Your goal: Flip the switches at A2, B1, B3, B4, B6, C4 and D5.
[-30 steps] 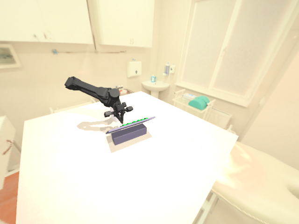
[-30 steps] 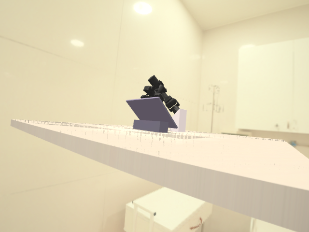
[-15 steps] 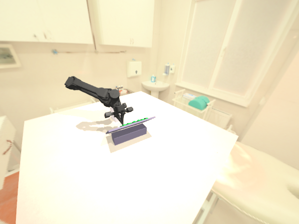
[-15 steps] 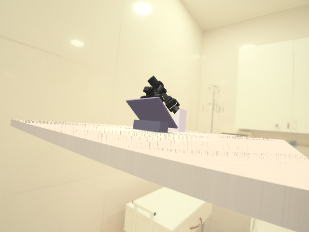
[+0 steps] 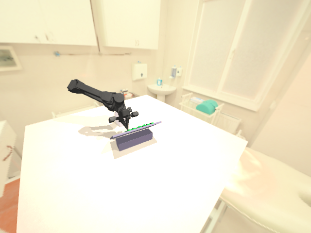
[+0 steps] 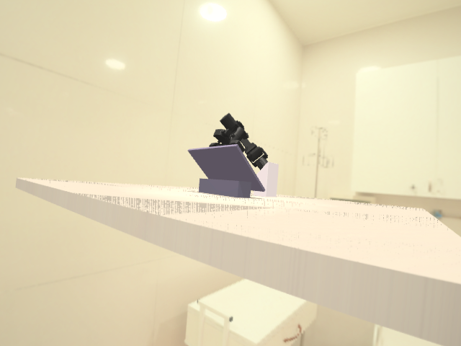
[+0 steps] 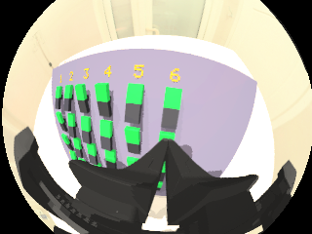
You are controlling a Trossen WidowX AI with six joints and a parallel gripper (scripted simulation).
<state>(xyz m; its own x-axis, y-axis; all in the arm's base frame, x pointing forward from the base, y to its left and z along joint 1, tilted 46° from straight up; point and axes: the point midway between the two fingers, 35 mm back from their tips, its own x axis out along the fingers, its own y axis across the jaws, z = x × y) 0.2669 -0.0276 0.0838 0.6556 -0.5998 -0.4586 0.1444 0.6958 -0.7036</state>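
The tilted purple panel (image 5: 117, 136) (image 6: 223, 163) (image 7: 214, 97) carries rows of green-and-dark rocker switches. In the wrist view the printed numbers 1 to 6 run along its far edge. Switches A2 (image 7: 68, 97), B1 (image 7: 60, 118), B3 (image 7: 86, 128), B4 (image 7: 106, 133) and A6 (image 7: 172, 104) show. My gripper (image 5: 128, 129) (image 7: 167, 142) is shut and empty. Its tips are over the column 6 switch in the second row, B6 (image 7: 167, 135), and overlap its near part; contact is not clear. The fingers hide much of the lower rows, including parts of columns 4 to 6. Which ends are raised is hard to tell.
A dark purple block (image 5: 135, 141) (image 6: 224, 187) supports the panel on the white table (image 5: 175, 160) (image 6: 297, 227). The black arm (image 5: 93, 92) (image 6: 238, 132) reaches in from the panel's near side. A pale block (image 6: 272, 179) stands beside the arm's base.
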